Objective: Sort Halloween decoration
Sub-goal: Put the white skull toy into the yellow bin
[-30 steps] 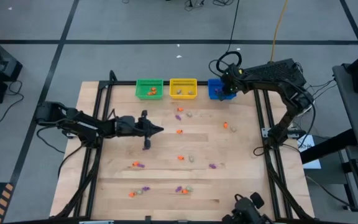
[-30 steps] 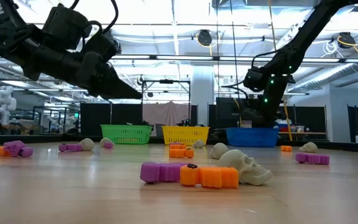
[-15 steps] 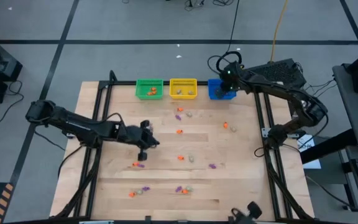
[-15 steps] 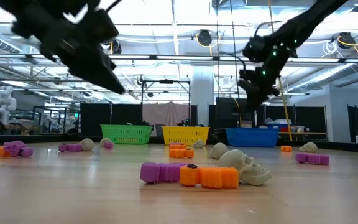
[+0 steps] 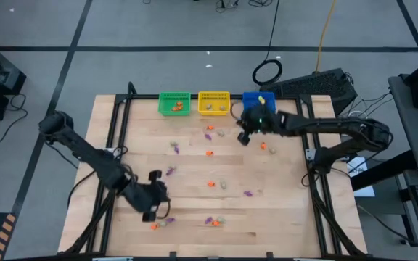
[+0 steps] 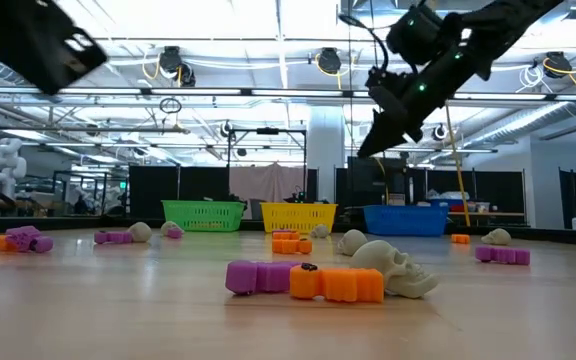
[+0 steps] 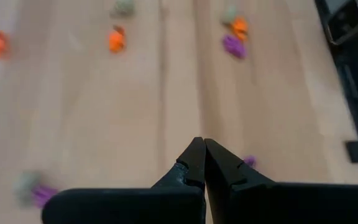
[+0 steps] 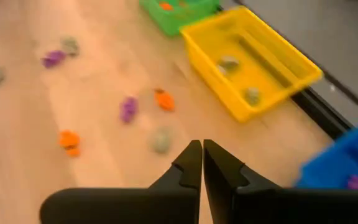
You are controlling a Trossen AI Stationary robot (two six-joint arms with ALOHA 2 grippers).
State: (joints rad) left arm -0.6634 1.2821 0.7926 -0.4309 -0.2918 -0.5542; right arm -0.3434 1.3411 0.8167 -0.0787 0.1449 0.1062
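Note:
The Halloween decoration lies scattered over the wooden table as small orange, purple and beige trinkets, such as an orange one (image 5: 209,153) mid-table. A purple, an orange and a skull piece (image 6: 393,268) lie together near the front edge. My left gripper (image 5: 158,210) hangs shut and empty above the near left part of the table, beside a purple trinket (image 7: 248,162). My right gripper (image 5: 242,137) is shut and empty too. It hangs in the air (image 6: 366,148) in front of the yellow basket (image 8: 253,68) and the blue basket (image 5: 256,101).
Green (image 5: 174,103), yellow (image 5: 214,103) and blue baskets stand in a row at the table's far edge, with a few trinkets inside. A dark metal frame (image 5: 118,130) borders the table on the left and right. Bare wood lies between the trinkets.
My left gripper has swung from the table's middle left toward the near edge and has risen, tipping further downward. My right gripper has left the blue basket, moving toward the near edge and leftward over the table while rising. No trinket has moved.

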